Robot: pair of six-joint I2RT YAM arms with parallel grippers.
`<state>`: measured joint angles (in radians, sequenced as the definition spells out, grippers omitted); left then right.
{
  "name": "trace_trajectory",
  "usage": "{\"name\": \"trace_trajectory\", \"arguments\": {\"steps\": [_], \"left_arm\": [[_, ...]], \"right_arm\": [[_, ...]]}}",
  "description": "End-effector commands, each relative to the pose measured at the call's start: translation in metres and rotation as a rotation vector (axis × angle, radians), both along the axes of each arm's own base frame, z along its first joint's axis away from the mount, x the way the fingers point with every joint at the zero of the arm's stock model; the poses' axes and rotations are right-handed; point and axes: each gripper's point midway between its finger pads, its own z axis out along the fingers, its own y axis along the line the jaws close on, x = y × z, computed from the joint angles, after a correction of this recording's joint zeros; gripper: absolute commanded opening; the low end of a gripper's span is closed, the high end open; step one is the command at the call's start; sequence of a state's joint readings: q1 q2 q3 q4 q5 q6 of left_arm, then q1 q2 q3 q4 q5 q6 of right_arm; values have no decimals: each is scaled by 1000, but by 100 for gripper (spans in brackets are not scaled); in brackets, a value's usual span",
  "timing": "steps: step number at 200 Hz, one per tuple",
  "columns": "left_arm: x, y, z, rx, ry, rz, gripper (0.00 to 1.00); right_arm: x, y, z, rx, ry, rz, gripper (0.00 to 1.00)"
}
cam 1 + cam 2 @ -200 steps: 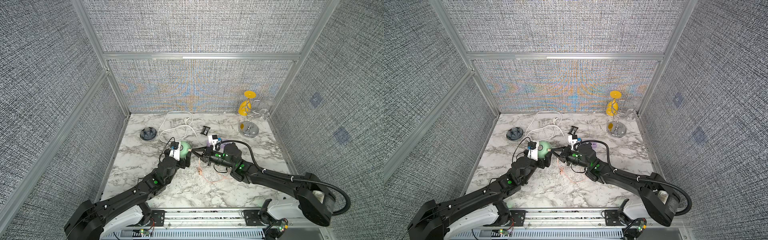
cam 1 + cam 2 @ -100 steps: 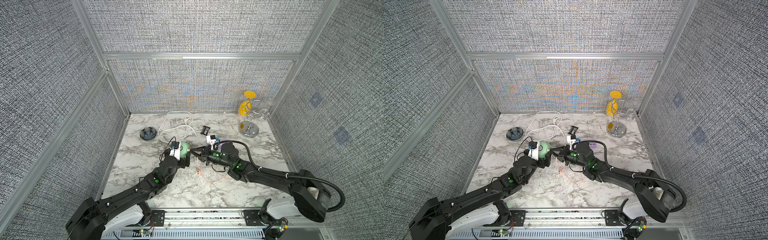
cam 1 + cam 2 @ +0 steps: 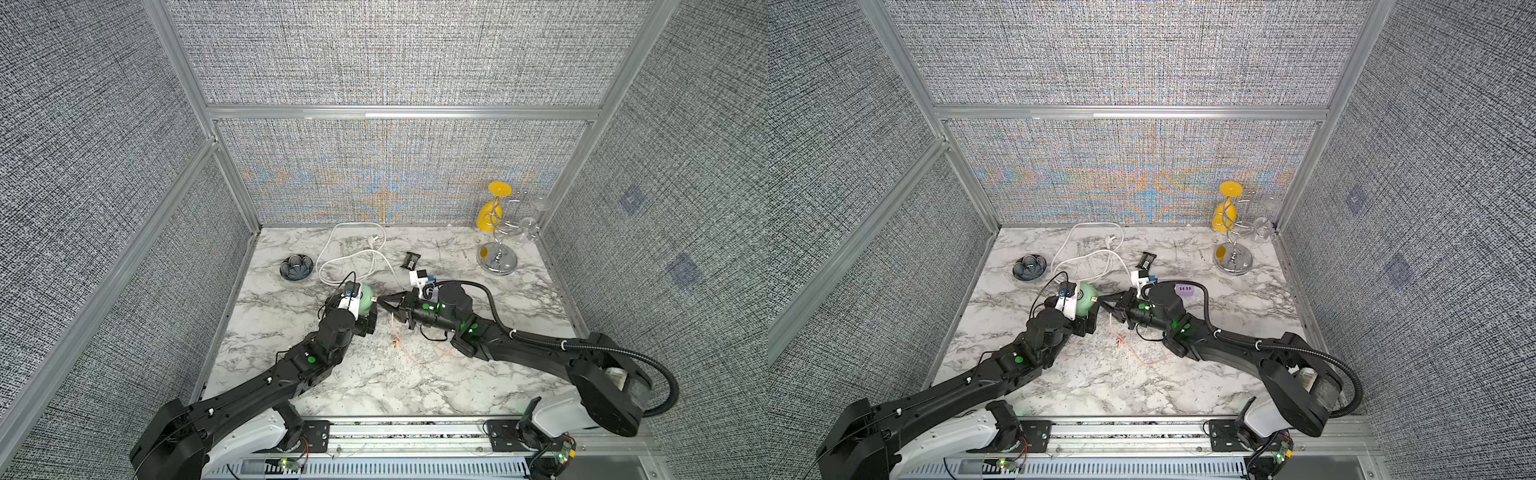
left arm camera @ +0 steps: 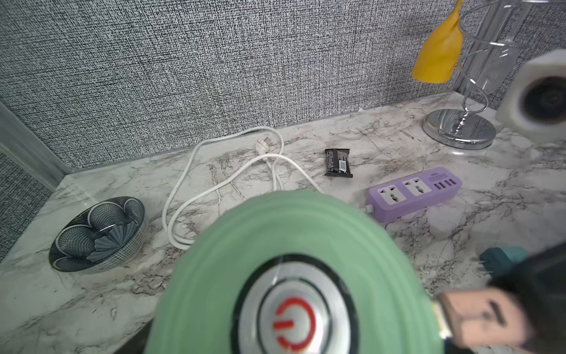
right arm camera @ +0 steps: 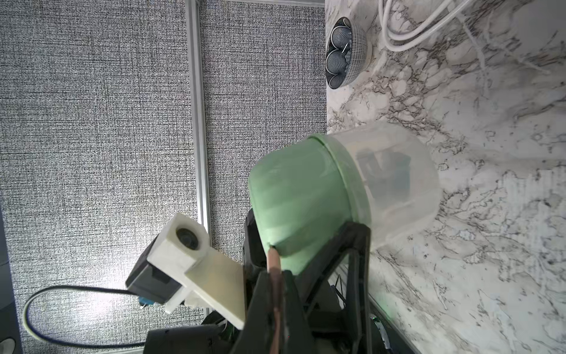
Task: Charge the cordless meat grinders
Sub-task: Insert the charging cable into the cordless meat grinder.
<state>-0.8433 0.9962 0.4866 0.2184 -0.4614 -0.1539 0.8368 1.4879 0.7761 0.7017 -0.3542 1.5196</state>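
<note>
Right wrist view: right gripper (image 5: 274, 274) pinches plug (image 5: 272, 256) at grinder (image 5: 300, 184) clasped by left gripper (image 5: 303, 234); misaligned, the plug may skid off.

Bright, even light; shadows stay soft. Moiré shimmers on the back wall (image 3: 386, 183). Close up, the green grinder (image 4: 291, 233) blurs.

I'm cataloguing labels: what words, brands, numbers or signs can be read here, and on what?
Red power symbol, no words: round silver button on the mint-green domed meat grinder.
Small black foil packet: white print too small to read.
Lilac plastic power strip: marking blurred.
</note>
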Motion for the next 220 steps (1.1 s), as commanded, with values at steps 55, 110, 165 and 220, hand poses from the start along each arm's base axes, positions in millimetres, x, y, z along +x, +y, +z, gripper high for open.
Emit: {"name": "trace_trajectory", "arguments": {"steps": [55,110,165,220], "left_arm": [[-22,-53,26,-94,-27,-304,62],[-23,-50,35,-120,-37,-294,61],[-36,-65,20,-73,29,-409,58],[-32,-66,25,-59,3,-403,58]], "right_arm": [[-2,15,-5,52,14,63,0],[-6,14,-29,53,62,83,0],[0,21,-13,56,52,126,0],[-5,32,-14,35,63,153,0]]}}
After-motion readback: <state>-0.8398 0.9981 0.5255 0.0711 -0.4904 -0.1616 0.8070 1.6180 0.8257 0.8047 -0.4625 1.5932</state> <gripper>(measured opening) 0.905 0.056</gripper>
